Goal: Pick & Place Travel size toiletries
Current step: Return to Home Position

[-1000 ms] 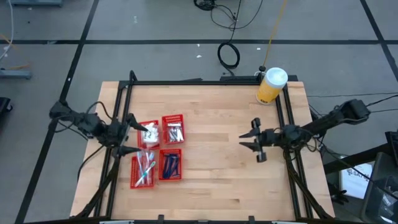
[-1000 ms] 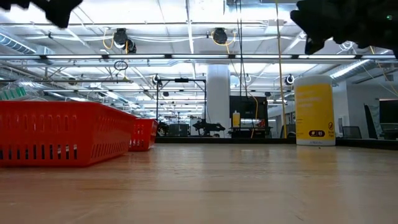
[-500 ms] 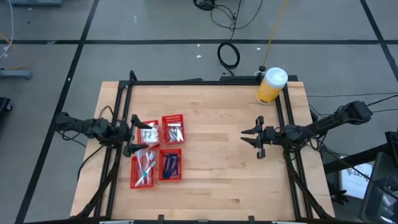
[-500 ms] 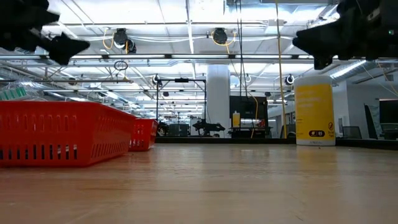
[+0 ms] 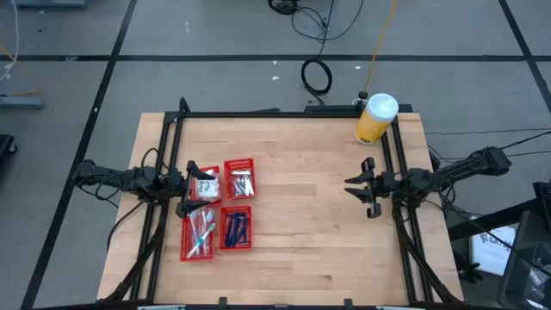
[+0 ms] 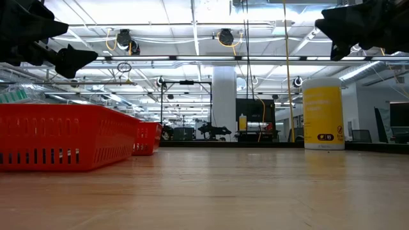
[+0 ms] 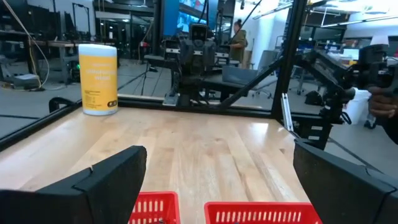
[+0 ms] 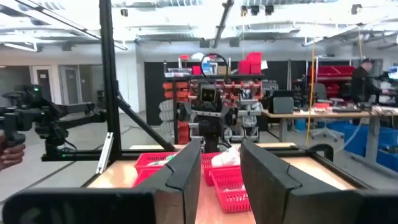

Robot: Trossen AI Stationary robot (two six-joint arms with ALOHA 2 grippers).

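Note:
The travel size toiletries lie in four red mesh baskets at the table's left. White packets (image 5: 205,183) and silver tubes (image 5: 241,182) fill the far two. Wrapped toothbrushes (image 5: 201,232) and dark blue razors (image 5: 237,227) fill the near two. My left gripper (image 5: 192,188) hangs open and level over the left edge of the baskets, holding nothing; its wrist view looks across the table past its fingers (image 7: 118,171). My right gripper (image 5: 358,195) hovers by the table's right edge, pointing left. Its fingers (image 8: 186,168) stand a small gap apart with nothing between them.
A big yellow jar with a white lid (image 5: 376,118) stands at the table's far right corner. A black frame (image 5: 284,113) runs around the table. Bare wood (image 5: 297,207) lies between the baskets and my right gripper. People show in the room beyond the table.
My left gripper has sunk toward the baskets and moved slightly toward the table's middle, and it has stayed open. My right gripper has drawn back toward the table's right edge.

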